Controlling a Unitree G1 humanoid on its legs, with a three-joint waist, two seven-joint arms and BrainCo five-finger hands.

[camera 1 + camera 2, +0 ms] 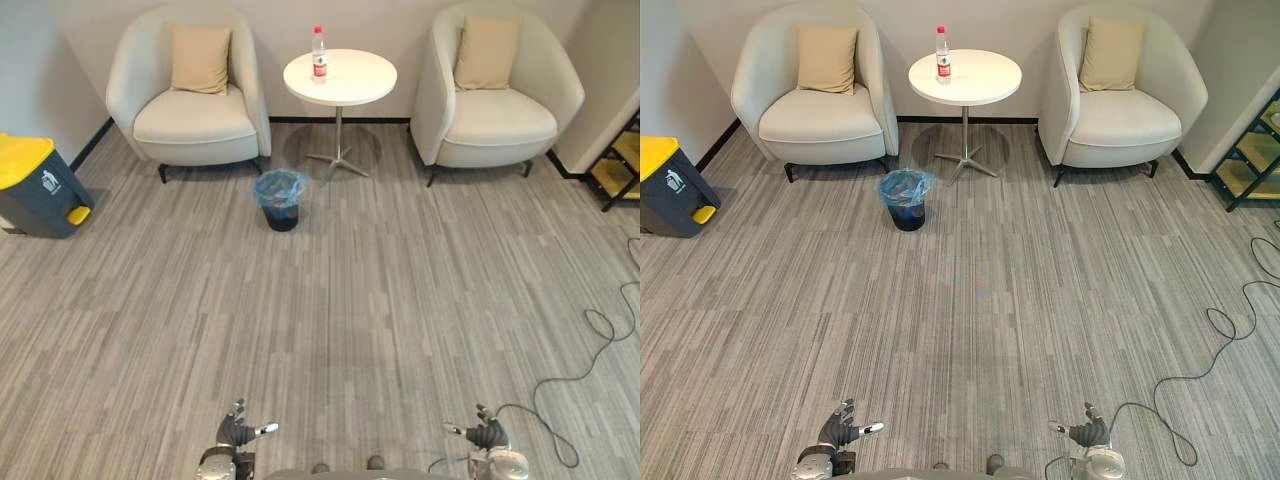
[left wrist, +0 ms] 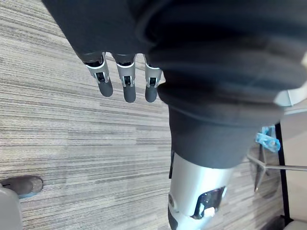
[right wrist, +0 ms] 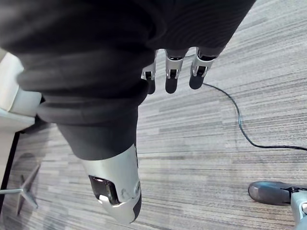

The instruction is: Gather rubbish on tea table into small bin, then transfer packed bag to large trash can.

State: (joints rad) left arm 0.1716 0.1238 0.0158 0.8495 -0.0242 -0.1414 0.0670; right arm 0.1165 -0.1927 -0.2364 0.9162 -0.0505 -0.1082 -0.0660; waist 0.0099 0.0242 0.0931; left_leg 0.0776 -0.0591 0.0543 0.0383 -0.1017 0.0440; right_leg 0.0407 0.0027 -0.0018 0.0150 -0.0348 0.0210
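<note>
Two hands lie nearest, low at the near edge of the head views: the left hand (image 1: 238,432) and the right hand (image 1: 484,432), well apart, one at each side; in its own wrist view each has its fingers straight and loosely spread, the left fingers (image 2: 125,86) and the right fingers (image 3: 171,76) hanging over bare floor, holding nothing and touching nothing. Beyond them runs a wide stretch of grey striped floor (image 1: 330,320); past that stands one small bin (image 1: 281,199), dark, lined with a blue bag whose edge is folded over the rim, upright on the floor just in front and to the left of the bench's foot. The one round white bench (image 1: 355,85) rises on a single thin stem with a splayed base; on its top, a little left of the middle, stands one clear bottle (image 1: 319,55) with a red cap and a red label, upright, the sole thing on it. Two cream armchairs flank the bench, the left armchair (image 1: 195,120) and the right armchair (image 1: 500,120); each holds one tan cushion, the left cushion (image 1: 200,58) and the right cushion (image 1: 486,52), propped against the back. At the far left by the wall sits one large trash can (image 1: 40,185), dark grey with a yellow lid, shut; at the right edge one black shelf (image 1: 625,160) shows in part.
</note>
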